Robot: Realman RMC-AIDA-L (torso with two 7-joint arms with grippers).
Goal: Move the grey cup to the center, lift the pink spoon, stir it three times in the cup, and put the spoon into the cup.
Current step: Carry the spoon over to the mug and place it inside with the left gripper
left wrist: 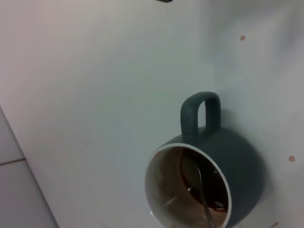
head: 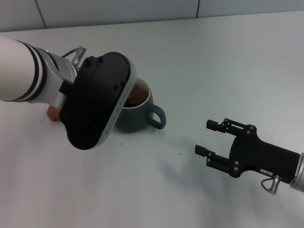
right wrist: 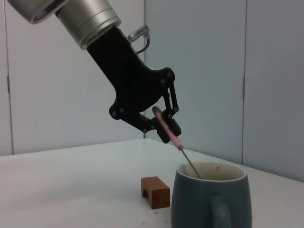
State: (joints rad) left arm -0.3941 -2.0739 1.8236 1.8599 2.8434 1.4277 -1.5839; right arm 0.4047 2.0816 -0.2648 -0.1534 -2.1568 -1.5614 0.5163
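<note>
The grey cup [head: 142, 113] stands on the white table, its handle pointing toward my right arm, with dark liquid inside. My left gripper [right wrist: 163, 122] hangs above it, shut on the pink spoon [right wrist: 170, 131]. The spoon tilts downward and its metal shaft [right wrist: 190, 166] dips inside the cup's rim [right wrist: 211, 172]. In the left wrist view the cup [left wrist: 240, 171] is seen from above with the thin shaft [left wrist: 201, 187] in the liquid. In the head view the left gripper's black body [head: 97, 99] covers the spoon and part of the cup. My right gripper [head: 206, 137] rests open to the cup's right, holding nothing.
A small brown block [right wrist: 155, 191] sits on the table beyond the cup from my right arm, peeking out behind the left arm [head: 52, 113]. A tiled wall borders the table's far edge. Bare white table lies between the cup and the right gripper.
</note>
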